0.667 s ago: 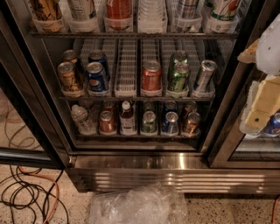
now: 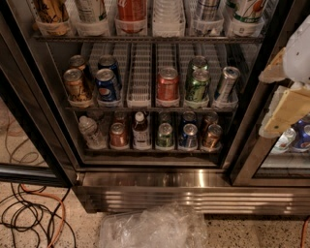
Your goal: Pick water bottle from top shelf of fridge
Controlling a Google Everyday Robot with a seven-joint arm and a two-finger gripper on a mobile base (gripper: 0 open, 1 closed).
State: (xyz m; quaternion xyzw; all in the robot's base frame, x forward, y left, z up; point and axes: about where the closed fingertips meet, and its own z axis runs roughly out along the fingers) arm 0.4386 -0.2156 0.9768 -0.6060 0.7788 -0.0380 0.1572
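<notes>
The fridge [image 2: 155, 191] stands open in front of me. Its top shelf [image 2: 145, 38] runs along the upper edge of the view, holding only the lower parts of several bottles in white cup holders. The water bottle [image 2: 168, 12] shows as a clear ribbed base in the middle lane; its cap is out of view. My gripper [image 2: 281, 93] is at the right edge, in front of the fridge's right side and lower than the top shelf. Its two tan fingers [image 2: 286, 110] stand apart with nothing between them.
Two lower racks hold cans [image 2: 168, 83], a small clear bottle [image 2: 88, 131] and a white-capped bottle of dark liquid [image 2: 140, 131]. A dark door post [image 2: 252, 140] stands beside the gripper. A crumpled plastic bag [image 2: 155, 227] and cables [image 2: 29, 213] lie on the floor.
The gripper's upper finger has shifted a little left and down. The fridge and its contents have not moved.
</notes>
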